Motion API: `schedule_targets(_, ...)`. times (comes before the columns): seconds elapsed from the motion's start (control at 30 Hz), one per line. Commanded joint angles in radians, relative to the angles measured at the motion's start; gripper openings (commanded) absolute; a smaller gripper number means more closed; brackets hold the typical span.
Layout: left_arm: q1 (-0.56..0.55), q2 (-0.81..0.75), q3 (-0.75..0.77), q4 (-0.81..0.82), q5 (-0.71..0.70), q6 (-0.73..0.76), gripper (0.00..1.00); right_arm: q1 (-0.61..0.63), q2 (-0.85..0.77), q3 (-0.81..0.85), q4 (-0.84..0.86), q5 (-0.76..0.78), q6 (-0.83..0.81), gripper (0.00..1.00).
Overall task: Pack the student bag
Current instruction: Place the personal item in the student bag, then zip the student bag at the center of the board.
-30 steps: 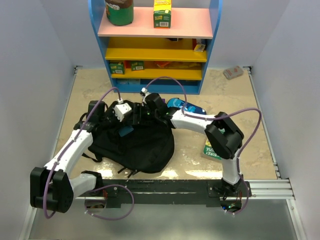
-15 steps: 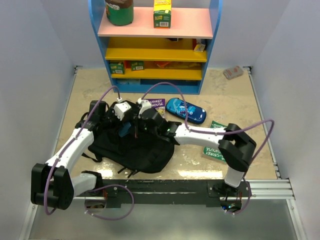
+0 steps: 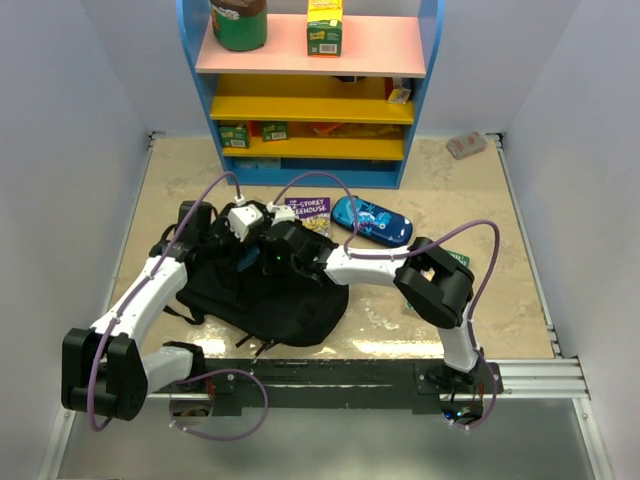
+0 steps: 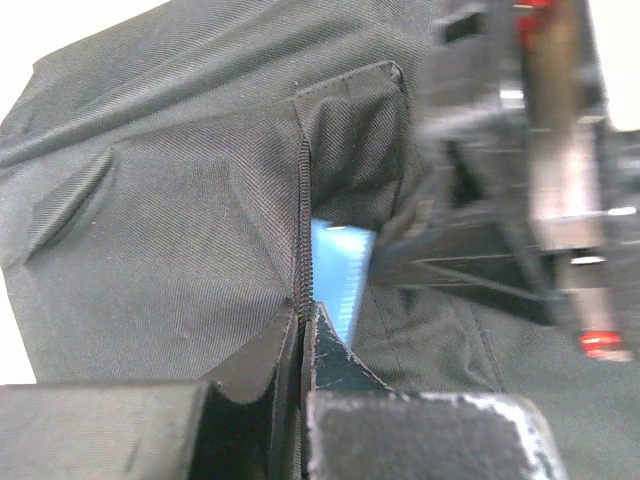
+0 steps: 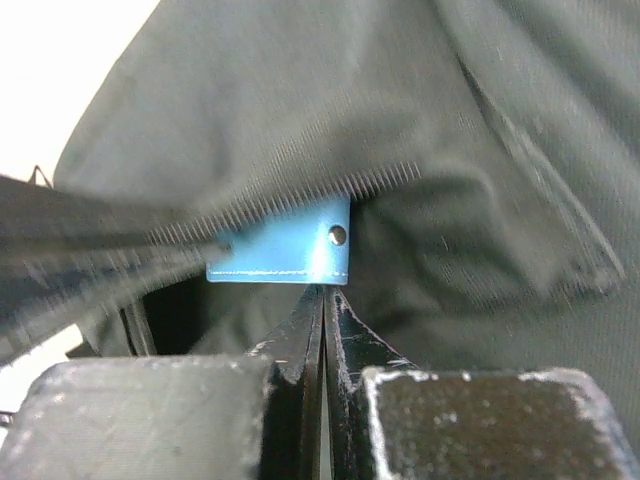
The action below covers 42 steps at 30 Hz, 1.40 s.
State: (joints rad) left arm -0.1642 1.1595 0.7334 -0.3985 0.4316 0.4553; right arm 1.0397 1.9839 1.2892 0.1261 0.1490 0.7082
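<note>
At the left, we see the left gripper (image 4: 303, 322) pinched tight on the zipper edge of the student bag (image 3: 285, 300), which lies slumped on the table (image 3: 480, 200) left of centre. Beside it, the right gripper (image 5: 322, 300) has its jaws pressed together, tips at the lower edge of a blue tab (image 5: 280, 250); we cannot tell whether it pinches that tab. Further right lies a blue pencil case (image 3: 372, 220).
</note>
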Motion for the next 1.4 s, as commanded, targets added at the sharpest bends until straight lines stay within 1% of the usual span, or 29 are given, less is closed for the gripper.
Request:
schedule_targets(0.0,0.000,-0.029,0.035,-0.028,0.058,0.034,0.00,-0.001,0.032,0.081,0.076,0.063,0.028,0.00)
schedule_targets(0.13,0.000,-0.029,0.032,-0.062,0.096,0.063,0.00,-0.001,0.070,0.122,0.101,0.106,0.062,0.00)
schedule_targets(0.33,0.000,-0.029,0.031,-0.117,0.151,0.114,0.00,-0.015,0.081,0.111,0.247,0.118,0.115,0.00)
schedule_targets(0.37,0.000,-0.029,0.031,-0.123,0.154,0.121,0.02,-0.017,0.076,0.108,0.266,0.124,0.114,0.00)
schedule_targets(0.4,0.002,-0.029,0.031,-0.131,0.154,0.137,0.07,-0.017,0.073,0.110,0.264,0.133,0.114,0.13)
schedule_targets(0.43,0.003,-0.029,0.035,-0.143,0.154,0.140,0.14,-0.018,0.064,0.108,0.251,0.144,0.109,0.28)
schedule_targets(0.47,0.008,-0.029,0.041,-0.149,0.154,0.143,0.26,-0.021,0.038,0.102,0.229,0.155,0.103,0.38)
schedule_targets(0.5,0.017,-0.023,0.050,-0.161,0.159,0.163,0.28,-0.021,0.018,0.069,0.219,0.158,0.102,0.53)
schedule_targets(0.53,0.028,-0.017,0.079,-0.196,0.170,0.178,0.30,-0.023,-0.011,0.038,0.224,0.158,0.099,0.58)
schedule_targets(0.57,0.041,-0.011,0.096,-0.215,0.180,0.193,0.32,-0.023,-0.066,0.003,0.230,0.158,0.103,0.61)
schedule_targets(0.6,0.075,0.002,0.113,-0.232,0.209,0.221,0.33,-0.024,-0.098,-0.064,0.222,0.155,0.109,0.65)
schedule_targets(0.63,0.093,0.011,0.153,-0.270,0.225,0.239,0.35,-0.024,-0.126,-0.094,0.213,0.155,0.122,0.67)
schedule_targets(0.67,0.112,0.020,0.173,-0.292,0.240,0.258,0.41,-0.026,-0.151,-0.122,0.180,0.155,0.132,0.68)
schedule_targets(0.7,0.145,0.037,0.196,-0.316,0.272,0.302,0.42,-0.023,-0.207,-0.172,0.162,0.153,0.138,0.68)
schedule_targets(0.77,0.164,0.055,0.259,-0.425,0.306,0.376,0.43,0.000,-0.264,-0.227,0.145,0.158,0.137,0.66)
schedule_targets(0.8,0.164,0.072,0.279,-0.466,0.326,0.460,0.43,0.016,-0.314,-0.275,0.141,0.167,0.135,0.65)
schedule_targets(0.83,0.164,0.080,0.311,-0.567,0.334,0.515,0.43,0.032,-0.338,-0.296,0.138,0.185,0.135,0.63)
schedule_targets(0.87,0.164,0.089,0.323,-0.621,0.341,0.572,0.42,0.064,-0.353,-0.315,0.141,0.187,0.131,0.63)
schedule_targets(0.9,0.164,0.104,0.330,-0.669,0.346,0.683,0.41,0.084,-0.364,-0.335,0.136,0.195,0.129,0.62)
schedule_targets(0.93,0.164,0.115,0.339,-0.774,0.345,0.748,0.41,0.103,-0.378,-0.338,0.129,0.210,0.125,0.62)
schedule_targets(0.97,0.164,0.123,0.340,-0.816,0.342,0.796,0.39,0.140,-0.379,-0.340,0.112,0.219,0.122,0.62)
schedule_targets(1.0,0.164,0.137,0.339,-0.850,0.323,0.883,0.38,0.157,-0.381,-0.343,0.107,0.230,0.120,0.62)
schedule_targets(1.03,0.164,0.141,0.328,-0.914,0.312,0.925,0.37,0.173,-0.379,-0.344,0.109,0.236,0.113,0.62)
schedule_targets(1.07,0.164,0.140,0.317,-0.918,0.302,0.940,0.37,0.203,-0.373,-0.347,0.122,0.239,0.105,0.61)
schedule_targets(1.2,0.164,0.095,0.258,-0.918,0.228,1.037,0.36,0.241,-0.321,-0.314,0.115,0.235,0.096,0.61)
schedule_targets(1.37,0.164,0.080,0.239,-0.918,0.219,1.068,0.36,0.253,-0.255,-0.281,0.103,0.233,0.085,0.60)
